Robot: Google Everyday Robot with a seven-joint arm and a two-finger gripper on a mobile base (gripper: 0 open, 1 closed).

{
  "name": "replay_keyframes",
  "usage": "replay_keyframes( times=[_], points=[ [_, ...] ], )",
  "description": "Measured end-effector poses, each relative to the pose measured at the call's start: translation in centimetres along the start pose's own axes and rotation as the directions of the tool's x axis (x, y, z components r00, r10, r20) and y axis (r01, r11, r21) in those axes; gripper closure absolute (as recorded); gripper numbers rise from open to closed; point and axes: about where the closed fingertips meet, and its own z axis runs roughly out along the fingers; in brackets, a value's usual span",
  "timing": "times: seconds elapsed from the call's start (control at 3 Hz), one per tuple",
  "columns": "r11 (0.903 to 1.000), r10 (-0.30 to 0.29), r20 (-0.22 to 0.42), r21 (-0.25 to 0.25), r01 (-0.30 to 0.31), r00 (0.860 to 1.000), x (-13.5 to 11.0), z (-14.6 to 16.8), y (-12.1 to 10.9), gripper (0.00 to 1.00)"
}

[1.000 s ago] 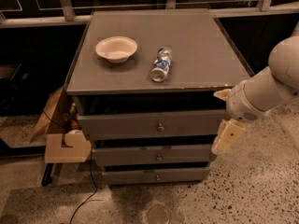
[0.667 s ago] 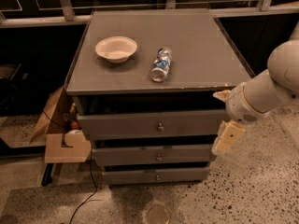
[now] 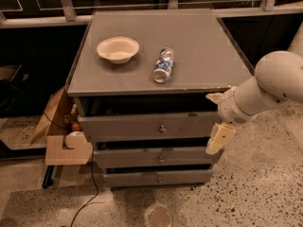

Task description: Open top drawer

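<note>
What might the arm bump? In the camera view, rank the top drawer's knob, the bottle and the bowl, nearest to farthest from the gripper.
Gripper, open, by the cabinet's right front edge.
1. Knob: centre of the top drawer.
2. Bottle: lying on the cabinet top.
3. Bowl: farther left on top.

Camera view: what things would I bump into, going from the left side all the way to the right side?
cardboard box on the floor → bowl → bottle lying on its side → gripper, at the right end of the top drawer
</note>
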Motion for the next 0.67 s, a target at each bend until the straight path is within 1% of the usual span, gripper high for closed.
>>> replay_keyframes(
  times=[0.67],
  points=[
    [1.0000,-0.008,-0.009,-0.004,0.008,1.000,0.8,3.3,-1.5,0.00]
  ],
)
